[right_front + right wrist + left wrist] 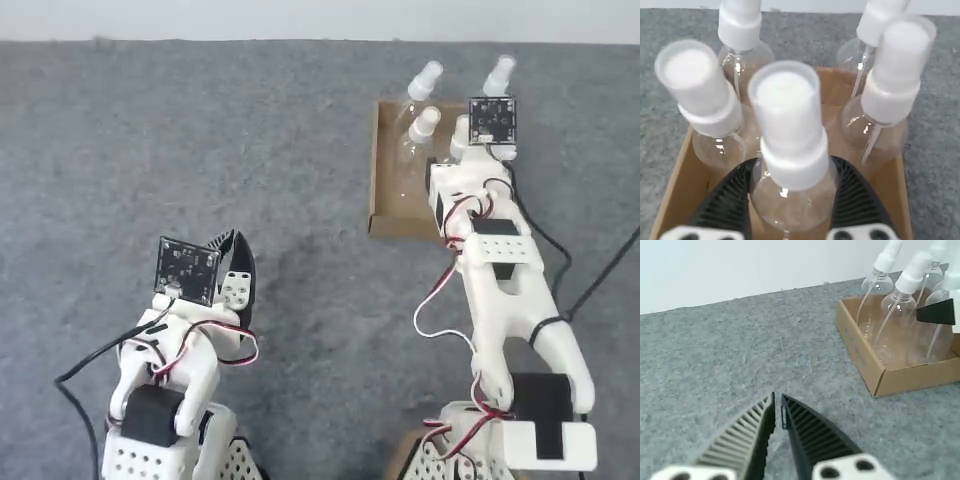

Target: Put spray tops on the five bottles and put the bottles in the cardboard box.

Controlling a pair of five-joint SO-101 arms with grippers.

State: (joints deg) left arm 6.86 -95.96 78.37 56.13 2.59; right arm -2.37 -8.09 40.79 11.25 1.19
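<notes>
Pinching the upright bottle (pixel 790 205) in the right gripper (pixel 793 161), we hold it inside the cardboard box (pixel 376 165) at 12 o'clock.

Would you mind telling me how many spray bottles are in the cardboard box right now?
5 in the box: two bottles by its far wall, two mid-box, one held by the right gripper.

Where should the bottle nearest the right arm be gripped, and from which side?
On the bottle's round body below the spray top, from the arm's side, as the right tool does: it stands upright, with other bottles crowding behind.
</notes>
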